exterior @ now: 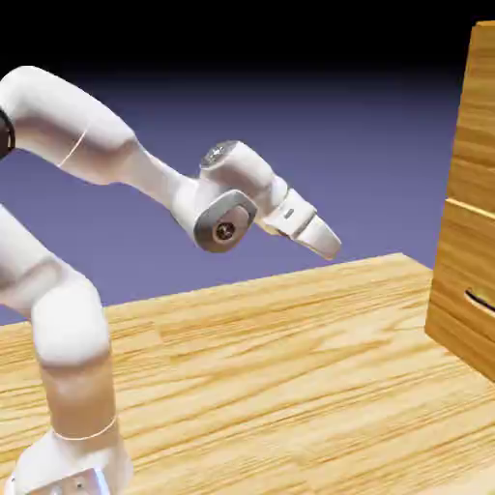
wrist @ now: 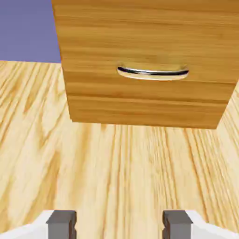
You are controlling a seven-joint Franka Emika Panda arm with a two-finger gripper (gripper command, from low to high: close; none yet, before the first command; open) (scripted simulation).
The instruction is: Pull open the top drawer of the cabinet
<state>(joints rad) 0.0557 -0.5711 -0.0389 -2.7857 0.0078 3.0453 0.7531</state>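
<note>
With my hand wide and empty, I should raise and level it toward the top drawer, avoiding the lower curved handle.

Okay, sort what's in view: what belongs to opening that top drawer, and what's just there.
For the job:
- tool, open
- cabinet

Just there:
- lower drawer's curved handle
- wood-grain tabletop
</note>
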